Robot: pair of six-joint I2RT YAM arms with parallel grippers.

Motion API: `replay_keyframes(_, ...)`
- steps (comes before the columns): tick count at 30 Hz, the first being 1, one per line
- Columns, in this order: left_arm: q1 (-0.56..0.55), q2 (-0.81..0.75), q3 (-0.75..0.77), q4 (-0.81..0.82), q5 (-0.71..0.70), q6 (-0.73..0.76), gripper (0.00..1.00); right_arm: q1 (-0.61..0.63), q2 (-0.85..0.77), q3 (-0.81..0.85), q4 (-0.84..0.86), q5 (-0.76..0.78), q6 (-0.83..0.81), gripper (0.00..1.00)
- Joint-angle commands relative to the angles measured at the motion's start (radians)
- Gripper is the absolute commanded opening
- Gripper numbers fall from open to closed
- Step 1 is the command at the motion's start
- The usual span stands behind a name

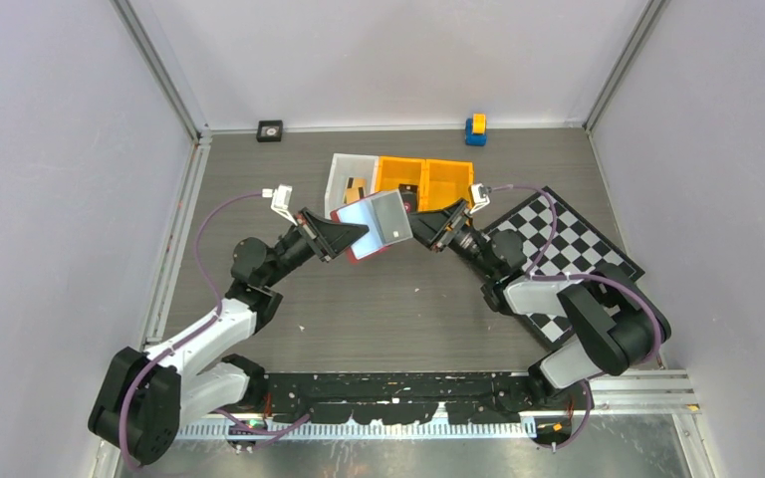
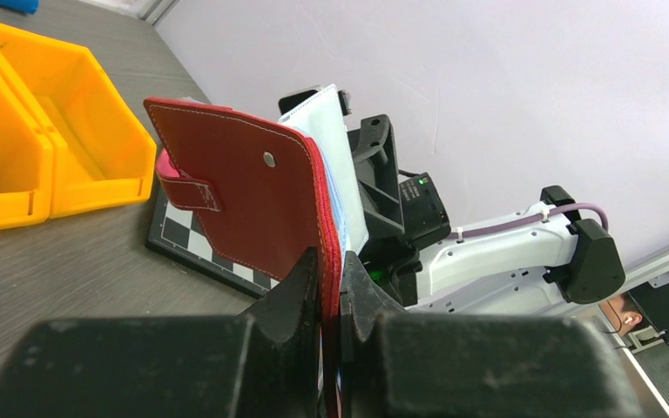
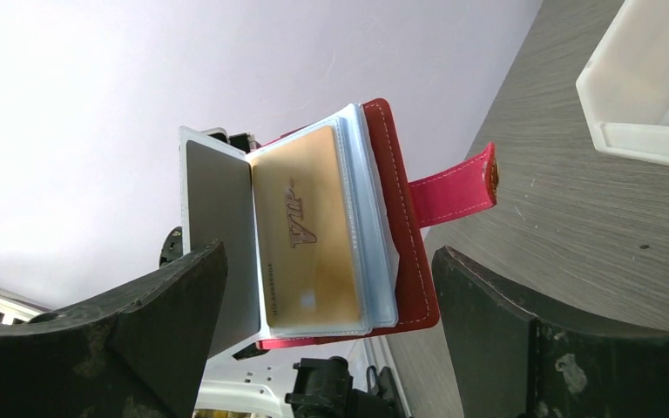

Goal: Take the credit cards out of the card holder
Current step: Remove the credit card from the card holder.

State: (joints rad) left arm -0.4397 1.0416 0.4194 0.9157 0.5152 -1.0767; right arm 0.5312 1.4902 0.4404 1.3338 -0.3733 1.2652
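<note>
The left gripper (image 2: pixel 331 283) is clenched on one end of the card holder (image 2: pixel 244 196), which is held clear of the table (image 1: pixel 398 309). The right gripper (image 3: pixel 331 296) is spread wide, empty, just beside the fanned sleeves (image 3: pixel 375 218). The red back and snap tab (image 2: pixel 187 187) are shown from the left wrist; a tan credit card (image 3: pixel 309 235) in a clear sleeve is seen from the right wrist. The holder's long axis is run straight out from the left gripper, with its open face turned toward the right gripper.
</note>
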Motion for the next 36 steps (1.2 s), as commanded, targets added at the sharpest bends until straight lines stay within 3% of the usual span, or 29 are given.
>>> replay_keyframes(1,0.006,-0.004,-0.001,0.070,-0.020,0.023,0.00,0.009,-0.043,-0.002,0.104,0.008,0.019,0.92)
replay_keyframes(6,0.006,0.006,-0.001,0.059,-0.021,0.030,0.00,0.008,-0.119,-0.027,0.082,0.034,-0.027,0.92)
replay_keyframes(14,0.013,-0.034,-0.009,-0.022,-0.064,0.059,0.00,0.009,-0.291,-0.045,-0.300,0.185,-0.226,0.92)
replay_keyframes(18,0.013,-0.042,-0.012,0.023,-0.039,0.057,0.00,0.011,-0.272,0.006,-0.375,0.128,-0.251,0.92)
replay_keyframes(25,0.013,-0.002,-0.005,0.133,0.017,0.001,0.00,0.018,-0.086,0.048,-0.198,0.015,-0.126,0.92)
replay_keyframes(31,0.013,0.001,-0.010,0.141,0.012,-0.001,0.00,0.041,-0.050,0.057,-0.123,-0.019,-0.059,0.92)
replay_keyframes(36,0.013,0.013,-0.017,0.160,0.008,-0.007,0.00,0.049,0.017,0.046,0.044,-0.028,0.061,0.92)
